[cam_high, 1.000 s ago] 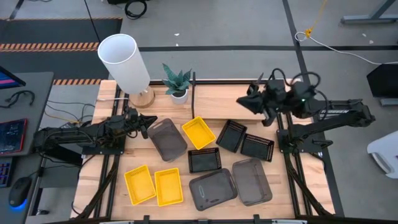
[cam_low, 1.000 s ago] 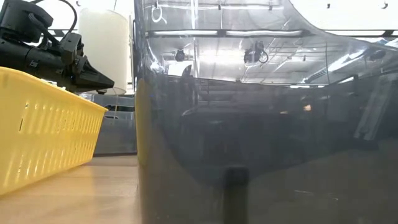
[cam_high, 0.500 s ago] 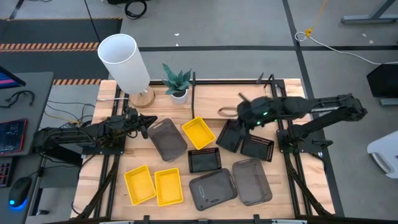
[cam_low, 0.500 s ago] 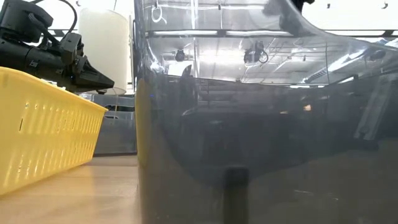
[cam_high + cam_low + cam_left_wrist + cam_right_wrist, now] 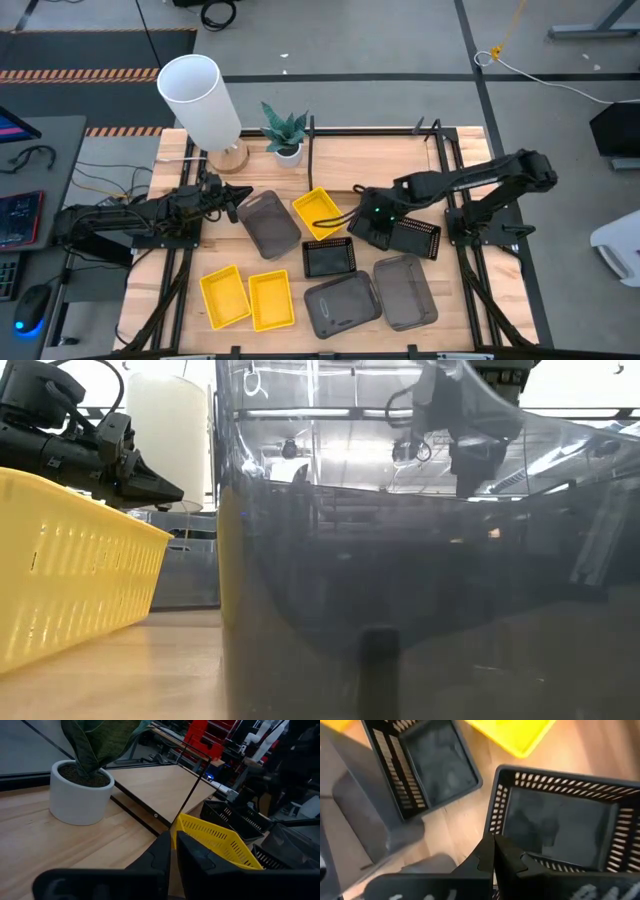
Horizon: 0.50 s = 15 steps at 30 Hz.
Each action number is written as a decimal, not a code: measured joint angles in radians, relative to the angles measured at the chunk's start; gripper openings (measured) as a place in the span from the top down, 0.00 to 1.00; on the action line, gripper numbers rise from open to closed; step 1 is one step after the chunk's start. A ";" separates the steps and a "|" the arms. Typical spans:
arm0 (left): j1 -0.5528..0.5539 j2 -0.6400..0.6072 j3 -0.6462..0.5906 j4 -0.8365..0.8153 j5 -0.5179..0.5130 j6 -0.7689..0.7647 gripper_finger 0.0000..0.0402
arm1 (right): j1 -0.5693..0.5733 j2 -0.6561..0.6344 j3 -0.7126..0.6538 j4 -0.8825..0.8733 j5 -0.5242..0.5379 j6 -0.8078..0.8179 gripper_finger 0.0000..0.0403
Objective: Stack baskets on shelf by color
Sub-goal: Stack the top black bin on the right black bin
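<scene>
We see no basket on the raised light-wood shelf [image 5: 375, 160] yet, and our right gripper [image 5: 372, 218], fingers together and empty, hovers over a small black perforated basket [image 5: 559, 827].

yellow baskets [image 5: 249, 296]: bright yellow | perforated baskets [image 5: 329, 258]: black | smooth baskets [image 5: 342, 304]: dark grey, translucent | plant pot [image 5: 80, 792]: white

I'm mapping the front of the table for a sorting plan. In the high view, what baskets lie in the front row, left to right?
Left yellow basket → second yellow basket → dark grey basket → second dark grey basket.
</scene>
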 joint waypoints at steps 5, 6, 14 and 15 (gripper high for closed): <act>0.000 0.000 0.000 0.000 0.000 0.000 0.90 | 0.000 0.043 0.000 0.016 -0.005 -0.003 0.97; 0.000 0.000 0.000 0.000 0.000 0.001 0.90 | 0.000 0.050 0.000 0.023 -0.005 -0.004 0.95; 0.000 0.000 0.000 0.002 0.000 0.000 0.92 | 0.008 0.089 -0.001 0.093 0.003 -0.007 0.75; 0.000 0.000 0.000 0.004 0.000 0.000 0.92 | 0.011 0.096 -0.001 0.092 0.005 -0.008 0.72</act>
